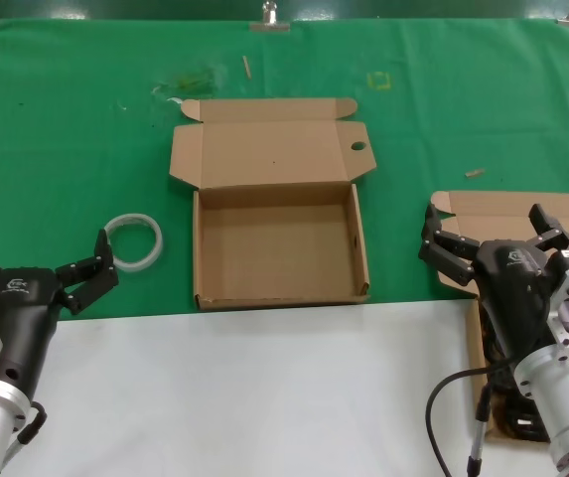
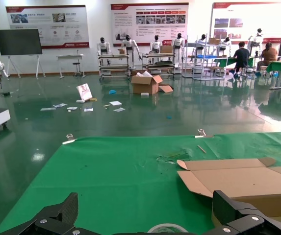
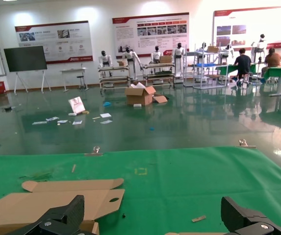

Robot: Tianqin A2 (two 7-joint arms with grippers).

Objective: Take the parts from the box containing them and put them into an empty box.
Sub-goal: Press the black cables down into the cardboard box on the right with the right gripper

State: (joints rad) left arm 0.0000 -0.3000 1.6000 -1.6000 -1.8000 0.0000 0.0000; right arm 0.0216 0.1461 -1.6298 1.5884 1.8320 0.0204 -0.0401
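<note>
While green cloth (image 1: 85, 149) covers the table, a glossy hall floor (image 2: 130, 122) lies beyond.

Two cardboard boxes — the empty box (image 1: 276, 238) and the box containing them (image 1: 522, 214) — one white ring (image 1: 135, 241), two grippers.

white ring (image 1: 134, 241) on green mat (image 1: 66, 149), white tabletop (image 1: 234, 388) nearer

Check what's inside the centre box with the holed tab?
The centre box shows only bare cardboard floor, with no cables inside. The right-hand box is mostly covered by the right gripper, so its contents are largely hidden; something dark shows at its near end.
</note>
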